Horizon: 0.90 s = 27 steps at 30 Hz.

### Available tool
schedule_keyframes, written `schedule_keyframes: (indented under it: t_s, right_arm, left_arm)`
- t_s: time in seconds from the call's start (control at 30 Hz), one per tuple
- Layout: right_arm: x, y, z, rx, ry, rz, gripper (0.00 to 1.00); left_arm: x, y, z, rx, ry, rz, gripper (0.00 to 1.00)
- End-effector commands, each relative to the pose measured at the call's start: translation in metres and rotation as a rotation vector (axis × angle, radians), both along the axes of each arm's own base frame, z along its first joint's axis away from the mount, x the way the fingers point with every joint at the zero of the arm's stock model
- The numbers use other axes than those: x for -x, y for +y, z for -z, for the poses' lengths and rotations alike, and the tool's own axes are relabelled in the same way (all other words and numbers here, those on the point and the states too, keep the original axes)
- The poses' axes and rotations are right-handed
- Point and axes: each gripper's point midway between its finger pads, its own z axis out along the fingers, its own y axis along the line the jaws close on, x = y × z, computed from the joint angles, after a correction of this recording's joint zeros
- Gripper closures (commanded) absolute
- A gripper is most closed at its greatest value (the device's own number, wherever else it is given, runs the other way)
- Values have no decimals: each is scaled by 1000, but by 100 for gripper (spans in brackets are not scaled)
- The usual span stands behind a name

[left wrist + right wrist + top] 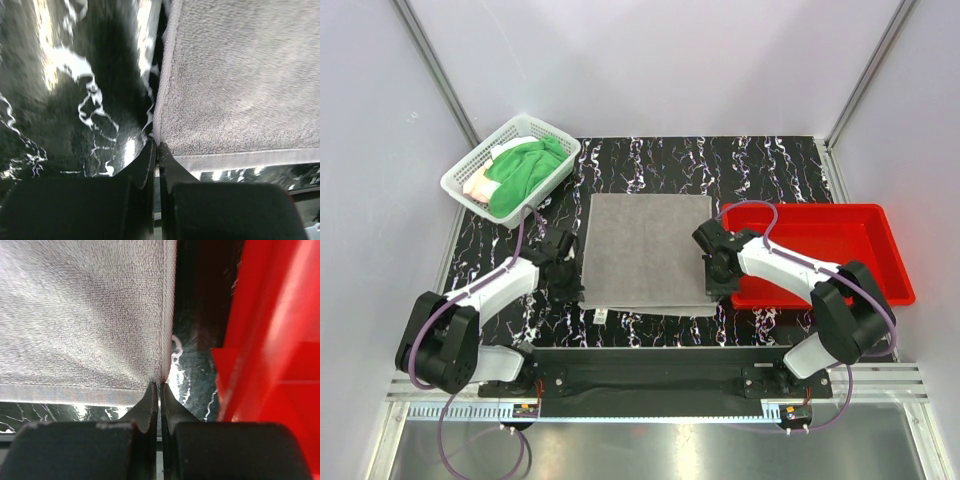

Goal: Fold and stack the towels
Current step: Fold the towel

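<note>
Left gripper [158, 150] and right gripper [159, 387] pinch the grey towel [645, 245] by its near corners; I judge folding barely begun, with the green towel [525, 170] waiting in the basket [460, 192] beyond it.

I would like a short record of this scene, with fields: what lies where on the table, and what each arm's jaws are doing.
table: black, with white marbling
grey towel: spread flat in the middle
left arm: jaws shut on the grey towel's near left corner
right arm: jaws shut on its near right corner
basket: white mesh, far left
green towel: crumpled in the basket, on paler cloth
red tray: right of the grey towel
</note>
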Motion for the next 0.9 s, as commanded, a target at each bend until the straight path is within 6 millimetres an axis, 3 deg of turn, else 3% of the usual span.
schedule_keyframes:
  t_s: [0.0, 0.27, 0.4, 0.43, 0.53, 0.7, 0.87]
  right_arm:
    - [3, 8, 8, -39, -9, 4, 100]
    - [16, 9, 21, -64, -1, 14, 100]
    - [-5, 19, -14, -84, -67, -34, 100]
    - [-1, 6, -21, -7, -38, -33, 100]
    - [1, 13, -45, -56, -52, -36, 100]
    - [38, 0, -15, -69, 21, 46, 100]
    - [54, 17, 9, -157, 35, 87, 100]
  left_arm:
    - [-6, 5, 1, -33, -41, -22, 100]
    - [-1, 15, 8, -81, -21, -48, 100]
    - [-5, 19, 7, -105, -31, -64, 100]
    - [-6, 19, 6, -106, -33, -66, 100]
    - [-5, 18, 9, -103, -27, -71, 100]
    - [1, 20, 14, -97, -21, -79, 100]
    - [3, 20, 19, -101, -14, -79, 100]
